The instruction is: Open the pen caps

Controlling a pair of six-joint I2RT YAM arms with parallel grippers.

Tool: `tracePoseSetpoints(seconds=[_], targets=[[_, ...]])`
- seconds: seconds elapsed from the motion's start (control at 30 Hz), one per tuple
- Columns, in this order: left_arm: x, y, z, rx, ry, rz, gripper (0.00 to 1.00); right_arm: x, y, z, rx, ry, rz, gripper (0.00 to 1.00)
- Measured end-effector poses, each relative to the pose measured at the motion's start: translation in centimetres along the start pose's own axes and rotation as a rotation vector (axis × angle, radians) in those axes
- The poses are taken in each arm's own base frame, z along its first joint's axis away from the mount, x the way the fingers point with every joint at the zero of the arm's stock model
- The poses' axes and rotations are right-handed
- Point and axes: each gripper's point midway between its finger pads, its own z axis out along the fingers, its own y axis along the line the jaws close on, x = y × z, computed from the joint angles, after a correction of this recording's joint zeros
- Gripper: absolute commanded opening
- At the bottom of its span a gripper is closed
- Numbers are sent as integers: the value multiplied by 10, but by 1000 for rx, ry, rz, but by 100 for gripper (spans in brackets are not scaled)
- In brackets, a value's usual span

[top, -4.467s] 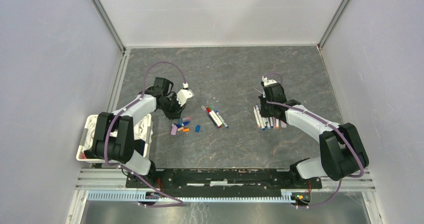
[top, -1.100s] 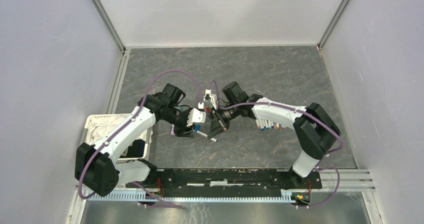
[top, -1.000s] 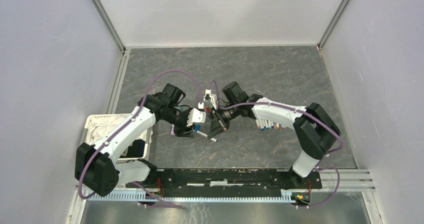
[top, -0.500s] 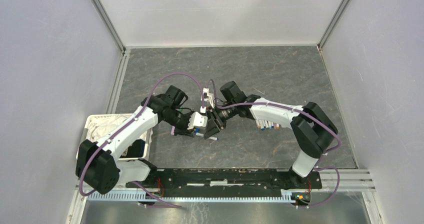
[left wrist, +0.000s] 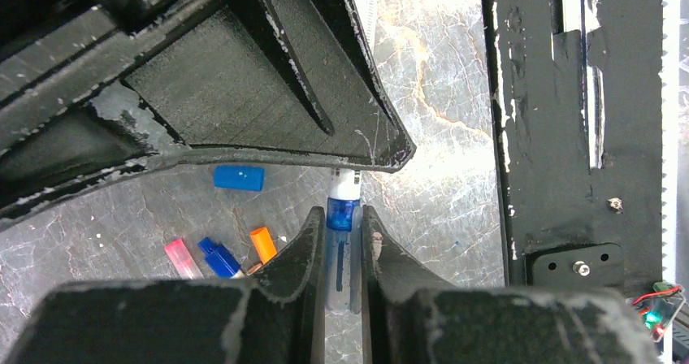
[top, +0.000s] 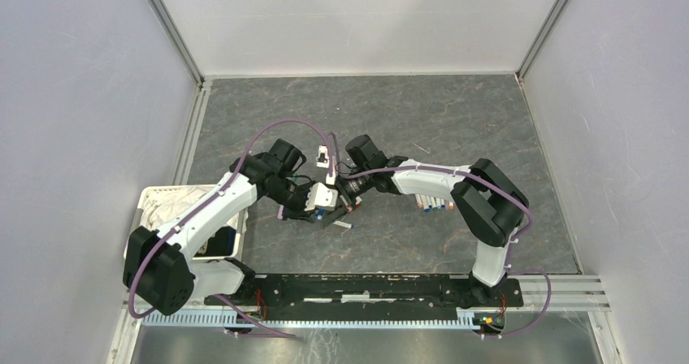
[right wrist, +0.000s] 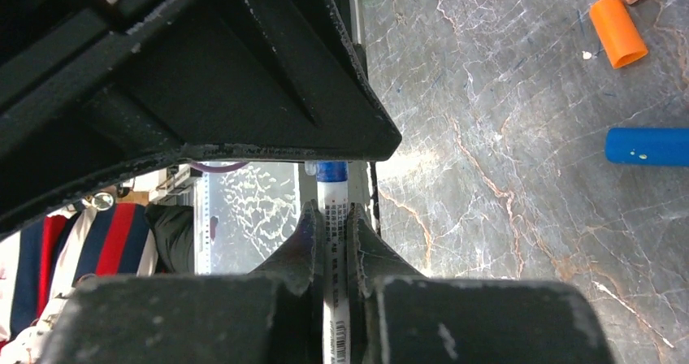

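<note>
Two pincers, the left pincer (left wrist: 342, 218) and the right pincer (right wrist: 331, 214), share one pen (right wrist: 331, 192), which carries one clear cap (left wrist: 342, 211). Four loose caps lie on the desk (left wrist: 439, 71) in the left wrist view: one bright blue cap (left wrist: 239, 178), one orange cap (left wrist: 262, 244), one pink cap (left wrist: 180, 258) and one dark blue cap (left wrist: 218, 258). One white basket (top: 146, 205). The row of pens (top: 435, 205) by the right arm is too small to count.

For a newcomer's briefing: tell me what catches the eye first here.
Both arms meet mid-table on one pen: the left end effector pinches its clear cap, and the right end effector clamps the other end. Loose pen caps lie scattered on the table beside them.
</note>
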Motion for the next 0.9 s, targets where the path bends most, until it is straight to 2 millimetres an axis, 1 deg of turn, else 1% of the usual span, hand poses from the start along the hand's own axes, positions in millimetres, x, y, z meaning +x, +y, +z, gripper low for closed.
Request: tracePoseSetpoints(seconds=[0.1, 0.17, 0.33, 0.43, 0.67, 0.77, 0.9], targets=[[-1, 3, 0, -8, -6, 15, 2, 3, -1, -5, 21, -22, -28, 0], [-5, 10, -2, -14, -38, 35, 2, 0, -2, -11, 57, -52, -63, 0], [-17, 37, -16, -45, -138, 55, 2, -20, -8, -31, 160, -158, -182, 0], [-21, 46, -21, -60, -184, 69, 2, -29, -10, -40, 212, -205, -236, 0], [-28, 49, -22, -68, -216, 127, 2, -30, -10, -50, 275, -239, -307, 0], [-34, 50, -24, -65, -237, 172, 2, -28, -7, -57, 299, -264, -334, 0], [-47, 52, -31, -57, -273, 235, 2, -31, 2, -68, 337, -312, -382, 0]])
